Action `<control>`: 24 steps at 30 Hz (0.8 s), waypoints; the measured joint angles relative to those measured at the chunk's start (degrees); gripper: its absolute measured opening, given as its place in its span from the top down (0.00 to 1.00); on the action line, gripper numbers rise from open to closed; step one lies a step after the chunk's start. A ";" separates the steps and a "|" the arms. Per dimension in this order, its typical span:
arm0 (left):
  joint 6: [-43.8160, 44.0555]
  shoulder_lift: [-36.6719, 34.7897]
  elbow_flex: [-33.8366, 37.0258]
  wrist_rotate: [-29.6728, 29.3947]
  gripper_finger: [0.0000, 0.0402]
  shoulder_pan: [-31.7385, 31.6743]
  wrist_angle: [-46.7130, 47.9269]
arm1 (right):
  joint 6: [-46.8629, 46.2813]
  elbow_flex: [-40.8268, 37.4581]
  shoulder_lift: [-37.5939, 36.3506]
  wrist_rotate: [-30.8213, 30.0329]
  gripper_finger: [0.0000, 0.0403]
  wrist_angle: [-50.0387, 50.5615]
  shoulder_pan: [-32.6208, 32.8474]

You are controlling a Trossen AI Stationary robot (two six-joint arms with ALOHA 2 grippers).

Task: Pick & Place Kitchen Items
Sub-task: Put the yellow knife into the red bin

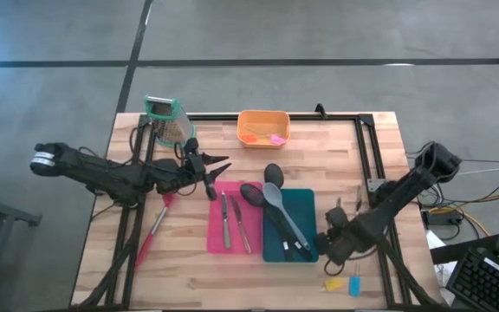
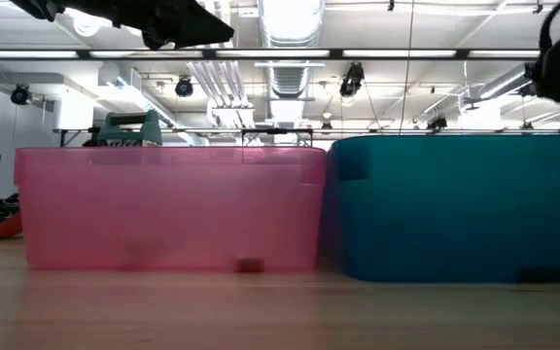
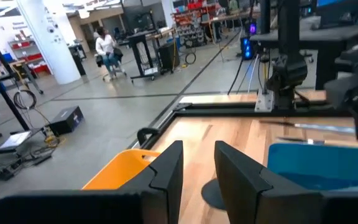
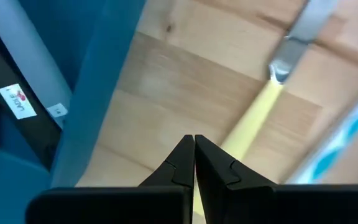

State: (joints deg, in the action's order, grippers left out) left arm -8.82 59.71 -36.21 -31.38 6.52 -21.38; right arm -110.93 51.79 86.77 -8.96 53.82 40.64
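My left gripper [image 1: 217, 176] [image 3: 197, 163] is open and empty above the table, just left of the pink tray [image 1: 219, 236], which holds two slim knives [image 1: 233, 221]. A black spoon [image 1: 251, 194] and a grey-lilac spoon [image 1: 277, 201] lie with their handles in the teal tray [image 1: 306, 204]. A red spatula [image 1: 154, 230] lies on the table at the left. My right gripper [image 1: 332, 243] [image 4: 194, 144] is shut, right of the teal tray and over a yellow-handled knife [image 4: 247, 124]. A blue-handled knife [image 1: 354, 284] lies beside the yellow one [image 1: 335, 283]. My right gripper's shut fingertips [image 4: 185, 155] point down over the near end of the knife's yellow handle [image 4: 229, 146], which lies flat on the table. I cannot tell whether they touch it.
An orange bin [image 1: 262, 117] with small coloured pieces stands at the far middle. The metal grater with the teal top [image 1: 165, 120] stands at the far left. A black frame [image 1: 366, 139] runs along the far and right sides of the table. A person sits in the room beyond the table [image 3: 107, 50].
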 joint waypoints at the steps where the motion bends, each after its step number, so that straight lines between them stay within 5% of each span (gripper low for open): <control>1: -0.04 -0.32 0.00 -0.02 0.76 0.00 0.82 | 0.06 2.38 1.69 0.25 0.98 2.88 0.02; 6: -0.10 -1.57 0.00 -0.02 0.76 0.00 2.78 | 0.07 13.01 8.43 2.08 0.98 15.41 0.41; 11: -0.39 -2.52 0.00 0.00 0.77 0.00 3.08 | -2.05 16.96 11.25 5.39 0.95 17.82 0.48; 24: -0.58 -3.57 0.00 0.00 0.76 0.00 3.70 | -7.45 13.51 10.85 8.84 0.55 15.33 0.48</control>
State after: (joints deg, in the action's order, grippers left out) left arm -9.40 56.14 -36.21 -31.38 6.52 -17.68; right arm -118.38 65.29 97.62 -0.12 69.15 41.12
